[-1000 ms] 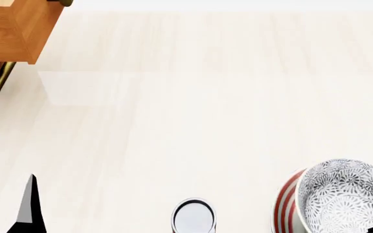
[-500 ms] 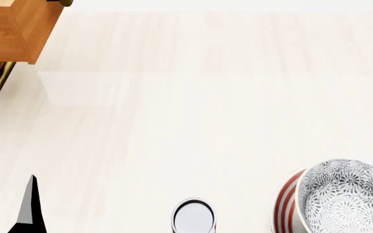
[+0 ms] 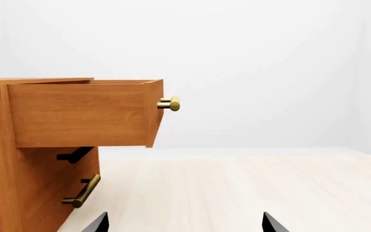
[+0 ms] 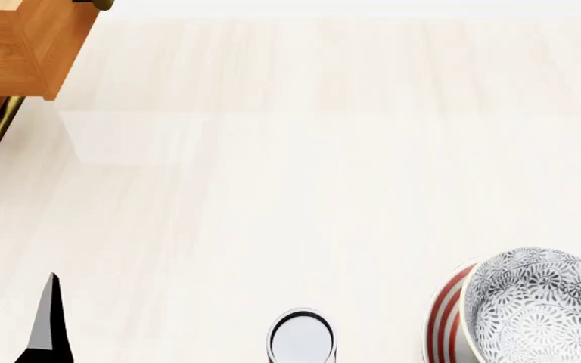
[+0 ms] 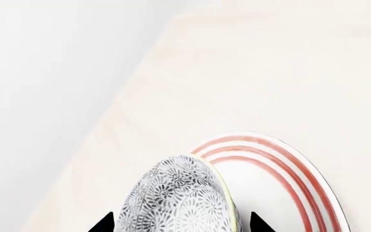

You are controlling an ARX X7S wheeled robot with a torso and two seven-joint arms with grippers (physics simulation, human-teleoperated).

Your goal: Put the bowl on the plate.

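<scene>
pale tabletop (image 4: pixel 301 189): bowl (image 4: pixel 538 306) over plate (image 4: pixel 448 318); wooden drawer unit (image 3: pixel 56 145) far-left; both pincers spread.

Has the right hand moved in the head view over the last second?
Yes. It showed as a dark tip at the lower right corner beside the bowl; now it is out of that view, while bowl and plate stayed put.

Black pointed end effector (image 3: pixel 182 223) fingertips (image 3: pixel 273 224), grey-faced.

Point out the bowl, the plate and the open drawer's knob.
bowl (image 4: pixel 538 306): head view, on its grey-flowered inside.
plate (image 5: pixel 289 166): right wrist view, on its red-ringed rim beside the bowl.
drawer knob (image 3: pixel 170 103): left wrist view, on the brass knob at the drawer front.
</scene>
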